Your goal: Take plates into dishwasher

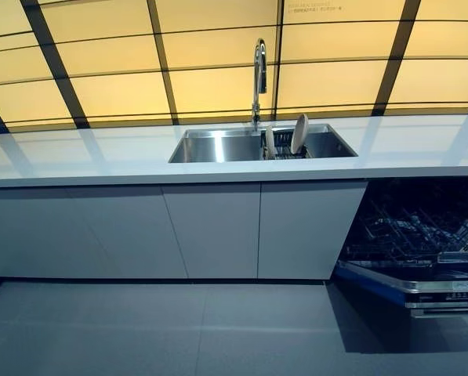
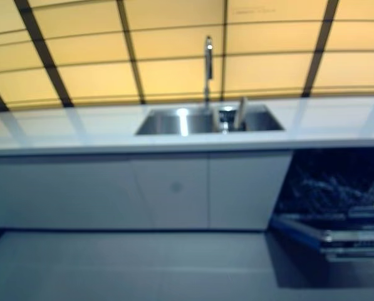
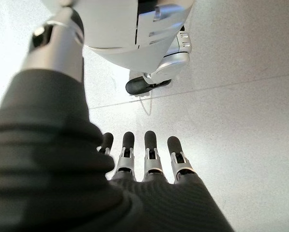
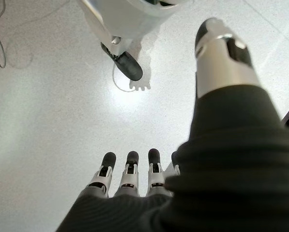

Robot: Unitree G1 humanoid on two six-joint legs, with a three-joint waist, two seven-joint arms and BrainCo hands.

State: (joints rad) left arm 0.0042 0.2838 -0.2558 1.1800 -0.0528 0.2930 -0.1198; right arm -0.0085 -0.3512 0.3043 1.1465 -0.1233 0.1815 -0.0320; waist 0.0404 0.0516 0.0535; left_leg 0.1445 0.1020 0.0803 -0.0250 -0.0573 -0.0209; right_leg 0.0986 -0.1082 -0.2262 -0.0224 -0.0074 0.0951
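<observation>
Left eye view, plate point(image 1: 299, 134) upright in sink point(image 1: 218, 146)

backlit amber wall point(image 1: 218, 70); right eye view blurred.

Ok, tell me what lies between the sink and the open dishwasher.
In the left eye view, only bare white counter and a closed cabinet door separate the sink from the dishwasher.

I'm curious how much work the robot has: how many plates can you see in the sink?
2, both upright in the rack at the sink's right end: a larger plate and a smaller plate just left of it. More may be hidden below the rim.
</observation>
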